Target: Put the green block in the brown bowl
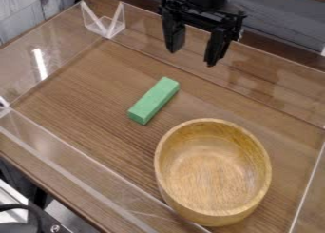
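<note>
Nearest, brown bowl (214,171); green block (154,100) lies diagonally, upper-right to lower-left; tool (193,45) wide open, empty

Even, fairly bright light falls from above; white glare streaks the clear wall (57,61) on my right. My gripper (200,42) casts only a faint shadow. The picture is small, slightly soft throughout

1. Only one view given, so no part shared with a second one.
2. Placed high in front of the table (89,89), looking down at an angle toward the arm.
3. Fairly near: brown bowl (214,170) large at the bottom, gripper (193,42) cut at the top edge.
</note>
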`<state>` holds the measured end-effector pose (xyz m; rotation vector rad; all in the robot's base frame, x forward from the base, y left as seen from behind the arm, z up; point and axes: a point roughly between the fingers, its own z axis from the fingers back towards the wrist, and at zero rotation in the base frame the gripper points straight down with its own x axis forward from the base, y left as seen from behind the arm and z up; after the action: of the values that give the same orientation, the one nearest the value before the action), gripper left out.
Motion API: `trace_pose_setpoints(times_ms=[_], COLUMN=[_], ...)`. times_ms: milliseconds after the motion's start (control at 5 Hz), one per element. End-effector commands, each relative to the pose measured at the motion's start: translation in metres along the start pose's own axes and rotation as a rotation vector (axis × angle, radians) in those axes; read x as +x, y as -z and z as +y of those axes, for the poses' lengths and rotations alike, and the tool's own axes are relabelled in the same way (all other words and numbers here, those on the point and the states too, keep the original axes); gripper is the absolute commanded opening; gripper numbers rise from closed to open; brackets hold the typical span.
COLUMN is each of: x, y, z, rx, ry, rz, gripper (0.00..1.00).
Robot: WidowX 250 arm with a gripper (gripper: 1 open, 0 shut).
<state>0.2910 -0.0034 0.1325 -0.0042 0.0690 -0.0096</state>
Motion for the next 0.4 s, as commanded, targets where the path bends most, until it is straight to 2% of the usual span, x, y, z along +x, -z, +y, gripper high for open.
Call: trace_pose_setpoints(times_ms=[0, 200], x=[-0.004, -0.014], y=[0.011, 0.034], z=[0.012, 0.027], rx=[-0.003, -0.004], ry=[0.001, 0.005], rz=[0.002, 0.014], gripper=[1.00, 1.00])
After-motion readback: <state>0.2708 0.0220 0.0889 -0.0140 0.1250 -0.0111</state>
